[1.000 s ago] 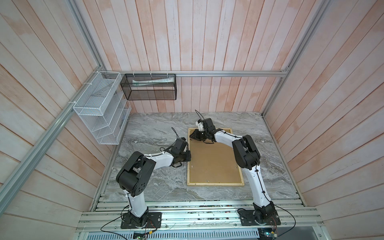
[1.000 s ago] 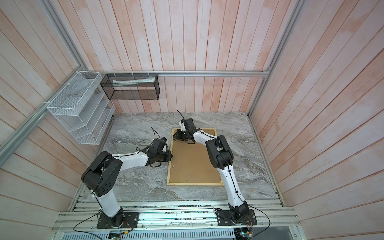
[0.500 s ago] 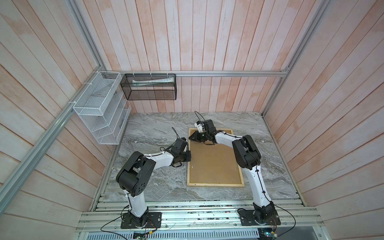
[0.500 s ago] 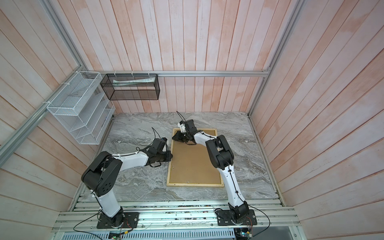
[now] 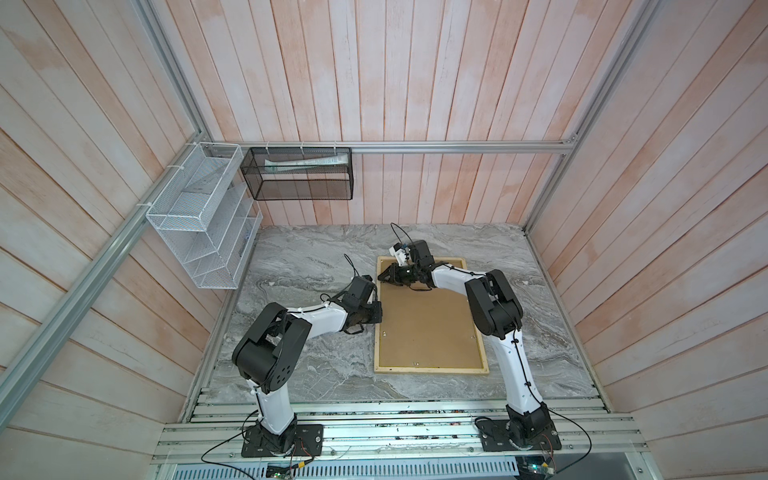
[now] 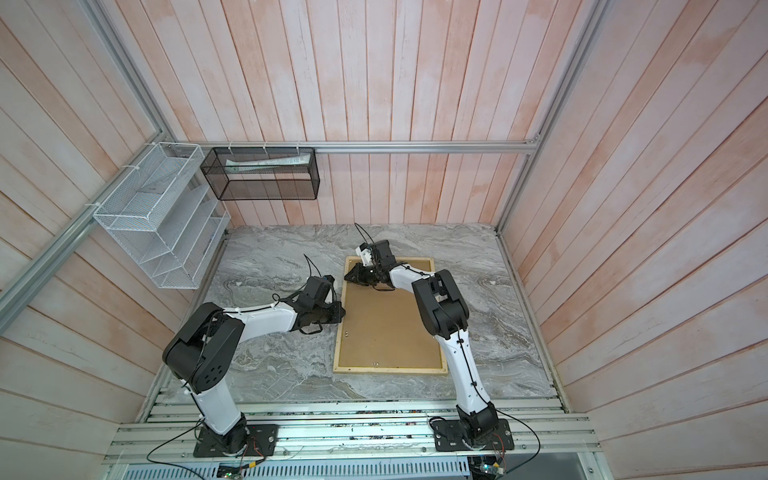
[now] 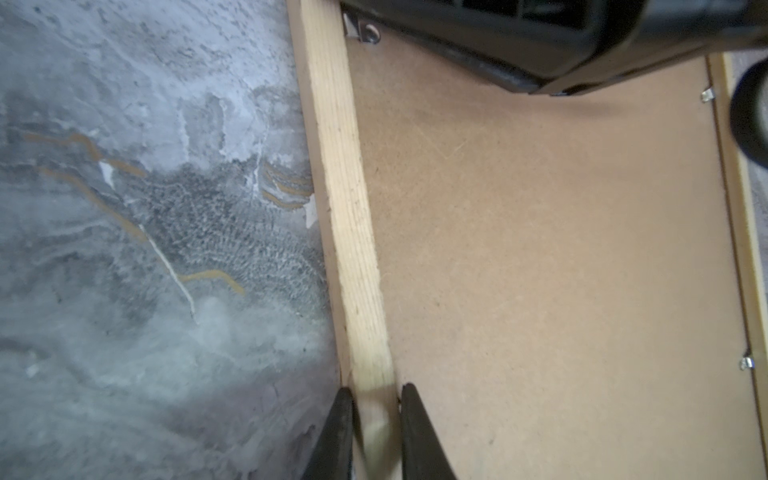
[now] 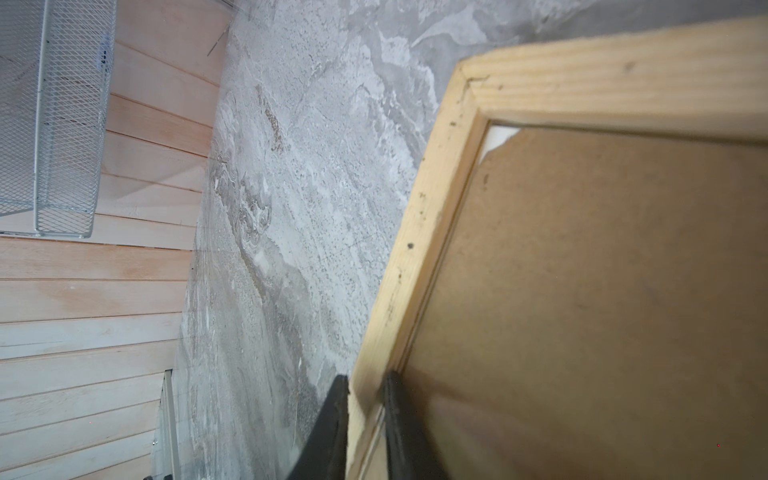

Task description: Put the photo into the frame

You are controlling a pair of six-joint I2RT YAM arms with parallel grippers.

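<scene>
The pale wood frame (image 5: 430, 369) (image 6: 388, 369) lies face down on the marble table, and a brown backing panel (image 5: 428, 324) fills it. My left gripper (image 5: 379, 312) (image 6: 343, 312) (image 7: 376, 395) is shut on the frame's left rail (image 7: 345, 199), one finger on each side. Further along that rail, my right gripper (image 5: 379, 277) (image 6: 347, 277) (image 8: 365, 384) is shut on the rail (image 8: 419, 249) near the far left corner. A small white sliver (image 8: 500, 137) shows under the panel's chipped corner. Otherwise the photo is hidden.
A white wire rack (image 5: 203, 216) hangs on the left wall. A black mesh basket (image 5: 301, 174) holding papers hangs on the back wall. Small metal clips (image 7: 746, 362) sit along the frame's inner edge. Bare marble (image 5: 299, 257) lies left of the frame.
The right wrist has shifted very slightly at the frame's far left corner. The left arm and the frame have not moved.
</scene>
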